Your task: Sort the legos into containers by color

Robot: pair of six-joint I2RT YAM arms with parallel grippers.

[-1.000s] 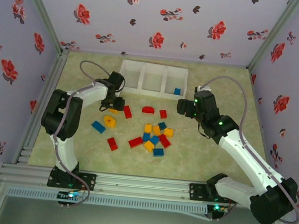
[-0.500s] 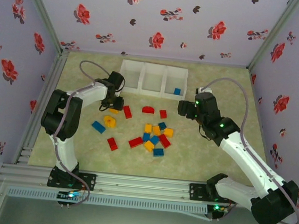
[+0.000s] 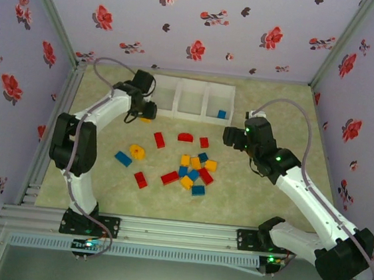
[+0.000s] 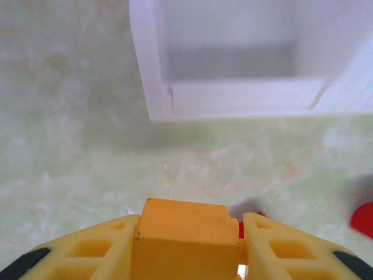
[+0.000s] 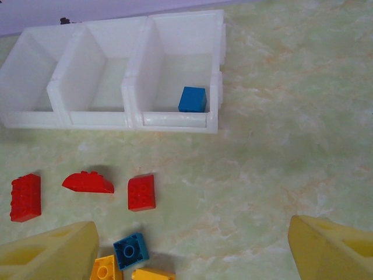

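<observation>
**Brick in grip beside the left bin**

The left gripper (image 4: 189, 223) is clamped on a yellow-orange brick (image 4: 185, 248). It holds the brick over the table (image 4: 70, 175), just short of the outer front corner of the leftmost of the containers (image 4: 150, 70). I judge the brick hard, light and smooth. It will not crush, but it could slip unless pinched on flat opposite sides, as it is here. Its broad side runs across the jaws with the top face level, and its full length is hidden. The right gripper (image 5: 192, 248) hangs with jaws wide apart over bare table beside the loose legos (image 5: 141, 192). A blue brick (image 5: 192, 99) lies in the rightmost container.
</observation>
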